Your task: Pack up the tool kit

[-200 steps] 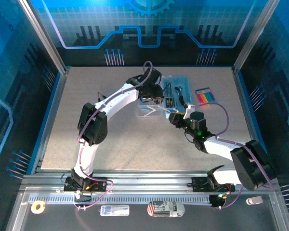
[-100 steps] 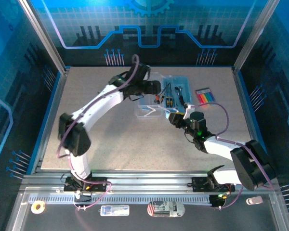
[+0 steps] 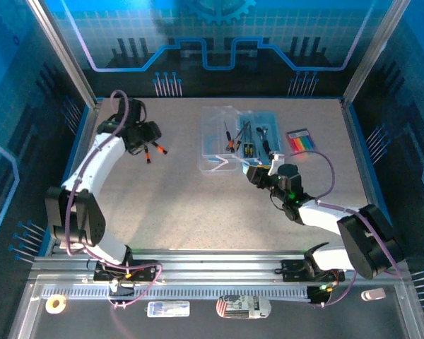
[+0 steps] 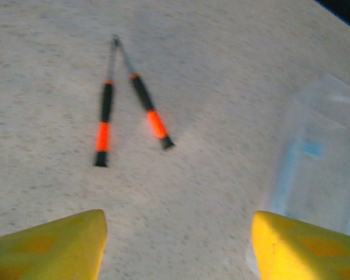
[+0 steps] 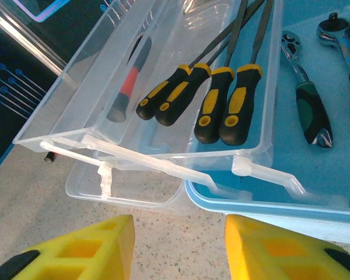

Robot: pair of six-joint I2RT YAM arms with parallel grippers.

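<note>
Entry: packing the tool kit. The case point(image 3: 218, 134) lay open at the far centre of the table point(image 3: 169, 212), with its clear half to the left and its blue half point(image 3: 268, 123) to the right. Judged partly packed.

Left gripper point(image 4: 175, 245): the jaws stood wide apart with nothing between them, above bare table on the left side. Ahead of it lay the first screwdriver point(image 4: 104, 119) and the second screwdriver point(image 4: 147, 109). Both were flat, tips almost meeting and handles splayed in a V, well apart from the case. Judgement: the gripper was held open over them to collect one. The splay leaves room to close on a single handle without catching the other.

Right gripper point(image 5: 178, 245): the fingers were parted and empty, low over the table just before the case's near edge, by the clear latch point(image 5: 163, 166). Contact with the case could not be told. Judgement: it was stationed there to steady the case.

Counts:
- loose screwdrivers on the table: 2
- yellow-and-black handled tools point(image 5: 213, 105) in one clear compartment, side by side: 4
- red-and-black handled tool point(image 5: 125, 87) in the neighbouring compartment: 1
- ratchet point(image 5: 306, 105) on the blue half: 1; a further chrome head was cut off at the frame edge and not identified
- coloured pack point(image 3: 300, 140) on the table right of the case: 1
</note>
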